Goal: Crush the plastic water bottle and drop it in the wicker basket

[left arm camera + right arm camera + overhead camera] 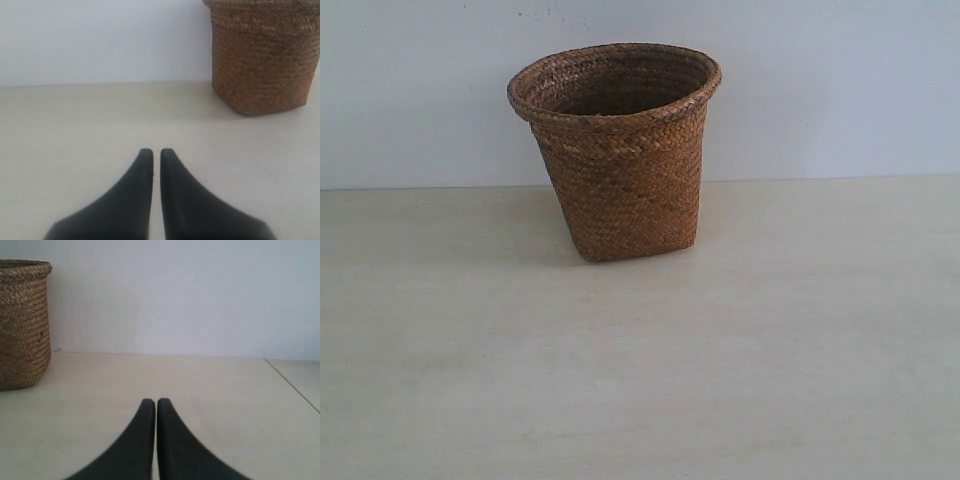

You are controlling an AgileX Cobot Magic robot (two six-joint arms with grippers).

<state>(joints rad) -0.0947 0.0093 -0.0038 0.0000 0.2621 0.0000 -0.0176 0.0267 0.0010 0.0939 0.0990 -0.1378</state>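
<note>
Nearest in the left wrist view, the left gripper (156, 152) is hovering well above the table (75, 130). Its two black fingers (135, 190) are sitting nearly together with only a thin slit between the tips, gripping nothing. The right gripper (156, 402) is doing the same in the right wrist view: black fingers (177, 440) pressed together tip to tip, nothing between them. Neither gripper is showing in the exterior view.

The surface is a pale cream tabletop (640, 380) with faint wood-like streaks, matte and evenly lit, taking up the whole lower part of the exterior view. In the right wrist view a thin dark line (292, 385) is running diagonally across the table toward the wall; whether it is a seam or an edge cannot be told.

Farther back, the wicker basket (620, 160) is standing upright on the table near its far edge, well apart from both grippers. It is brown and woven, with a wide round rolled rim narrowing to a squarish base, and it is casting a soft shadow to its left in the exterior view. Its inside is showing only partly and is dark, so the contents cannot be told. The left wrist view is catching its lower wall (262, 60), the right wrist view its side and rim (22, 325).

Behind everything, a plain pale grey-blue wall (840, 90) is meeting the back of the table.
</note>
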